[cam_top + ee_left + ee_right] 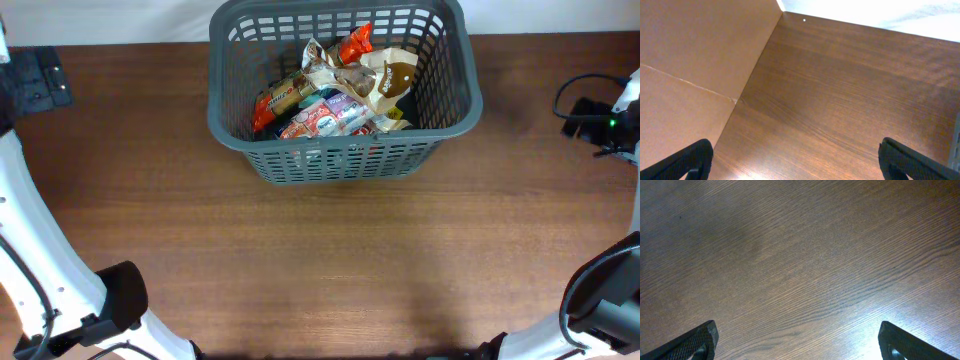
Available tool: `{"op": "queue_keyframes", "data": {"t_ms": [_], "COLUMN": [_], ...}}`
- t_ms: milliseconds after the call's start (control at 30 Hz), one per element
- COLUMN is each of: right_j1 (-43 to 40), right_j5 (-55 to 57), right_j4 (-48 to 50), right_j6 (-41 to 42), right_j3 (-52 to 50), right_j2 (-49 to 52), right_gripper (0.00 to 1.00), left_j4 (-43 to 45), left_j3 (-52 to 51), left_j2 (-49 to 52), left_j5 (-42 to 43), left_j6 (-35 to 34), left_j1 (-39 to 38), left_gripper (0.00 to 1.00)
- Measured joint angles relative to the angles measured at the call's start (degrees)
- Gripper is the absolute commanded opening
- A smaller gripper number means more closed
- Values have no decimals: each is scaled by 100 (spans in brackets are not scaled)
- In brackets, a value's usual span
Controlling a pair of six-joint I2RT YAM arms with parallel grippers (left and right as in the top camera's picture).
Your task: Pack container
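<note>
While both jaws gape, the container (330,160) sits well apart.

Grey lattice container (340,160) upright, packets (335,95) inside

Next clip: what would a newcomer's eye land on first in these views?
The dark grey basket at the far middle of the table, heaped with bright food packets, draws the eye first. In the wrist views, the left end effector and right end effector are both open over bare wood, holding nothing.
</note>
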Motion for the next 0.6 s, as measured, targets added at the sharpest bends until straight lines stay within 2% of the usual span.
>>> {"op": "queue_keyframes", "data": {"t_ms": [167,267,600], "right_j1": [232,638,2461], "right_j5": [4,2,-46], "right_j4": [-9,-4,0], "right_j6": [0,-2,-2], "right_j3": [-17,-26,-26], "right_j2": [-136,-525,-3029], "right_gripper": [99,99,99], "left_j4": [0,0,-4], "left_j3": [0,0,0], "left_j2": [0,0,0], "left_j5": [2,2,2], "left_j6": [0,0,0], "left_j1": [0,0,0], "left_gripper": [99,99,99]}}
